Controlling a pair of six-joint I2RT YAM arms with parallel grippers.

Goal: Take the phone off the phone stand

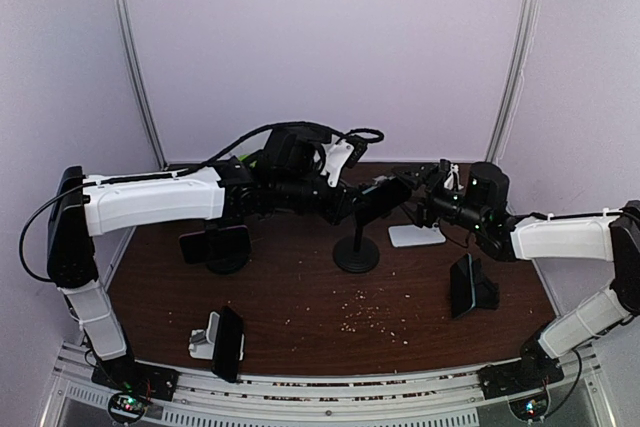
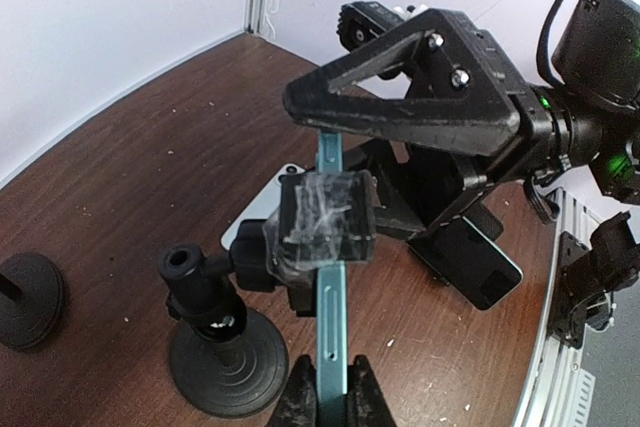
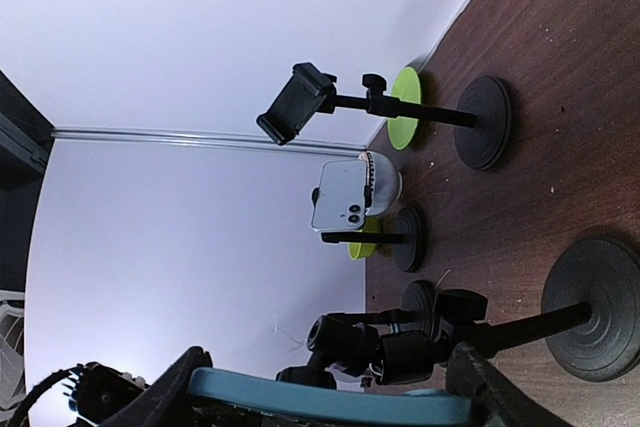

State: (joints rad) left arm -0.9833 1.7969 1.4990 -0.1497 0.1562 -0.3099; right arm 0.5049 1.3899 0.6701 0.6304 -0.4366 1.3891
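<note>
Phone [image 2: 330, 347] sits clamped in the cradle [image 2: 325, 222] of the phone stand [image 2: 228, 362], and your left gripper [image 2: 333, 397] is pinching its near end by the thin edge, one finger pressed on each face. At the far end the right gripper [image 3: 330, 392] brackets it, a finger [image 3: 485, 382] on either side. You cannot tell from these views whether those jaws are pressing or only flanking it.

The main risk, as I judge it, is the cradle not letting go. If you pull along the left jaws' line while the clamp grips, the light stand may tip or drag on its round base rather than release. A second risk is the two arms pulling at different angles, which would twist the slab between the jaws and let it slip out of the narrow left pinch. The smooth sides offer little friction.

It shows as a slim teal bar seen edge-on, straight and rigid, passing behind the cradle's back plate, which is wrapped in crinkled clear tape.
</note>
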